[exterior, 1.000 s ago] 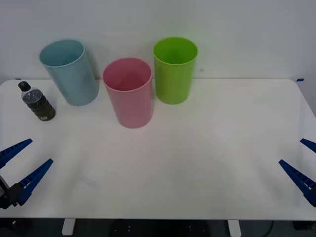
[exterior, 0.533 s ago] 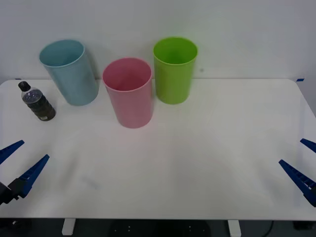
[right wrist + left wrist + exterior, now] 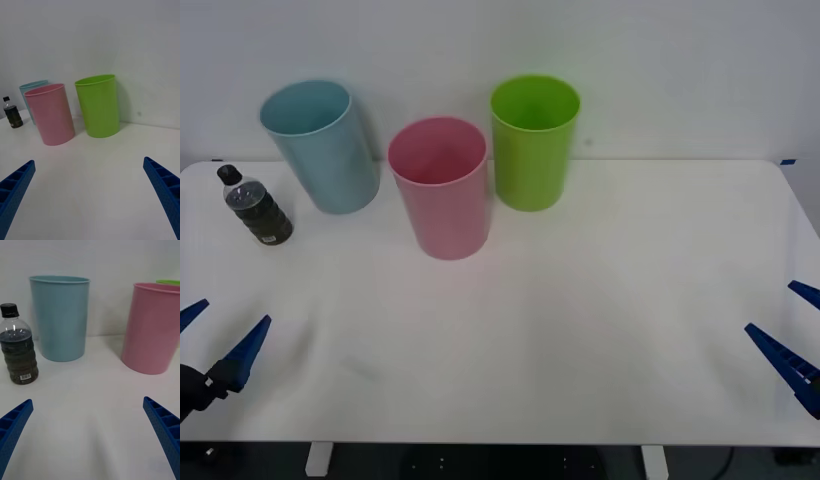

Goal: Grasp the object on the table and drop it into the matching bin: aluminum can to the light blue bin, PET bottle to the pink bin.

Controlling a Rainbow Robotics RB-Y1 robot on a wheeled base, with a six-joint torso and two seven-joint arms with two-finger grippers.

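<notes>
The PET bottle stands upright on the table just beside the light blue bin, untouched; the pink bin stands on that bin's other side. The left gripper hangs wide open, well short of the bottle; the right gripper waits open, far off. The reach seems already begun; next, the left fingers likely must straddle the bottle.

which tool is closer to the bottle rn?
Left. The left tool sits open at the table's near-left edge, just in front of the bottle. The right tool is open across the table at the far right.
</notes>
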